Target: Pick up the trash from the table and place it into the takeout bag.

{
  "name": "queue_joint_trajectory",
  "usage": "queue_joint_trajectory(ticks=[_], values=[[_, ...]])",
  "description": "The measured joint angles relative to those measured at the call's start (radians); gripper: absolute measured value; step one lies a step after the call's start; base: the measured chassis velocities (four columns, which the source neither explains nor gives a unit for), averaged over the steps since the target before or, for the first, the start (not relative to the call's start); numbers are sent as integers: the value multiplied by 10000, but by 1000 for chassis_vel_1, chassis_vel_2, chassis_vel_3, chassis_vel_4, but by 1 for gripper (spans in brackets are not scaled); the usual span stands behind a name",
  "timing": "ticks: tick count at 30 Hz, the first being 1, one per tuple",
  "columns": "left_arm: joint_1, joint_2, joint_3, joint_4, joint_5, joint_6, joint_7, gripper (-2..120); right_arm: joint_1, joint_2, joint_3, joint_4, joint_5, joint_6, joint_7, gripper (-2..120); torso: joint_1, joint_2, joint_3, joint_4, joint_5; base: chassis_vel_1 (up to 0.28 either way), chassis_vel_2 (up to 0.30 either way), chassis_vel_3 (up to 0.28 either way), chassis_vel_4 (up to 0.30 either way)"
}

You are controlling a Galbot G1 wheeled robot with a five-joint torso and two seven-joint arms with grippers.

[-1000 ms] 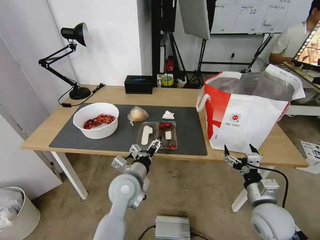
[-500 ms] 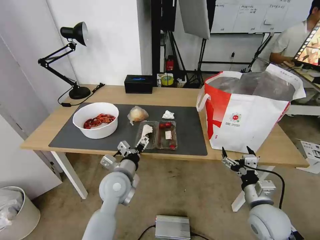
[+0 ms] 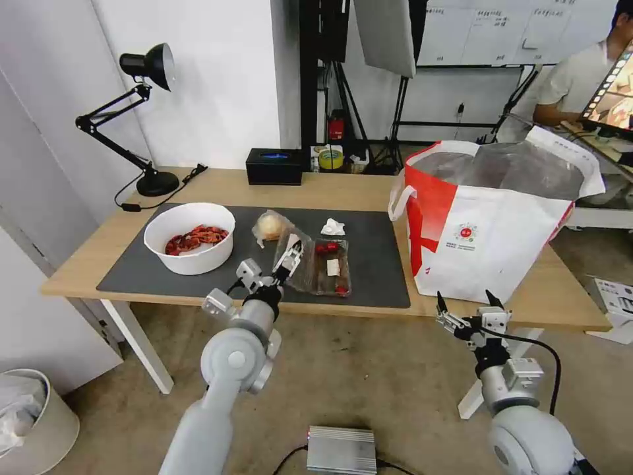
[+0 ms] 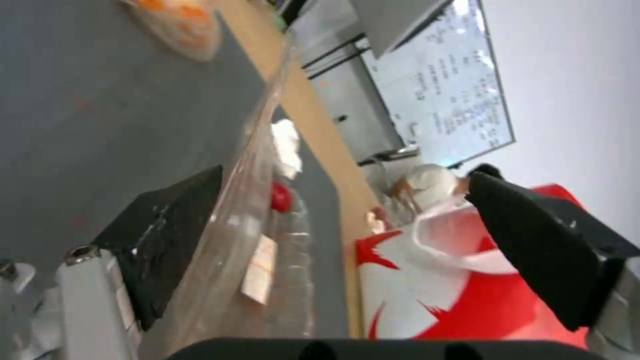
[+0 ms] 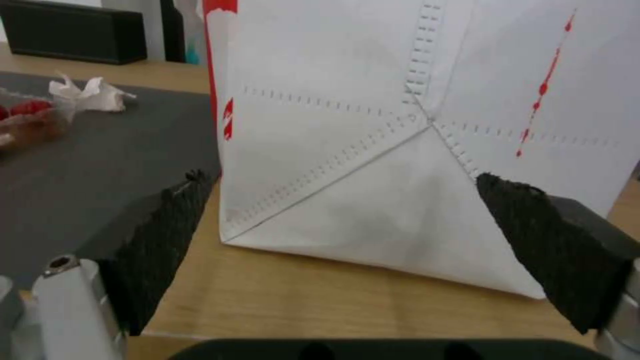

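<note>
Your left gripper (image 3: 288, 258), jaws spread, sits at the clear tray's (image 3: 316, 265) raised lid on the mat (image 3: 369, 264). Takeout bag (image 3: 488, 218) at three o'clock. Right gripper (image 3: 469, 310) spread, below the table (image 3: 330, 185) edge.

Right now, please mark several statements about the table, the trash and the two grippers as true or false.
1. One half of the clear hinged tray is tilted up off the mat. True.
2. The left gripper is shut on the crumpled tissue. False: it is open at the tray's raised half, and the tissue lies on the mat beyond the tray.
3. The takeout bag stands at the right end of the table. True.
4. The white bowl is inside the bag. False: it sits on the left part of the mat.
5. The right gripper is open, low at the table's near edge in front of the bag. True.
</note>
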Motion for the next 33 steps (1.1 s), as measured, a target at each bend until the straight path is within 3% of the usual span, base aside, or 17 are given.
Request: queue_joint_trajectory(ticks=[6,12,16,19,20,22,23,25,26,29,31,33], values=[[10,-66,415,-97,329,-2,369,100,51,120,8,-70,-28,0,0,100,0,0,0,1,0,0,0,0,0],[169,-145,890,115,1726,47,1080,100,108,386,-149,-103,-72,1,-9,100,0,0,-1,-1,0,0,0,0,0],[163,-9,948,273,2541,47,1318,90,209,543,-338,11,-80,-16,-11,100,0,0,-1,0,0,0,0,0,0],[176,309,938,439,3834,-69,1921,76,250,604,-505,422,465,-340,17,100,0,1,-1,0,0,0,0,0,0],[176,309,938,439,3834,-69,1921,76,250,604,-505,422,465,-340,17,100,0,1,-1,0,0,0,0,0,0],[263,592,865,582,5130,-253,2443,64,345,556,-621,943,1442,-830,181,100,-1,1,-1,0,-1,0,0,0,0],[263,592,865,582,5130,-253,2443,64,345,556,-621,943,1442,-830,181,100,-1,1,-1,0,-1,0,0,0,0],[363,772,692,794,6634,-581,3176,53,606,482,-719,1172,2064,-1088,286,100,-1,1,-1,2,-1,0,0,0,0],[363,772,692,794,6634,-581,3176,53,606,482,-719,1172,2064,-1088,286,100,-1,1,-1,2,-1,0,0,0,0],[470,1011,631,949,7922,-878,3886,38,1168,429,-762,1109,2591,-1314,364,100,-1,0,-1,2,-2,0,0,0,0],[480,1046,630,968,8129,-912,3972,36,1284,428,-763,1081,2739,-1379,386,100,0,1,0,2,-1,0,0,0,0],[489,1161,648,1002,8759,-1019,4239,25,1578,441,-772,1032,3124,-1590,453,100,-1,1,0,1,-1,0,0,0,0]])
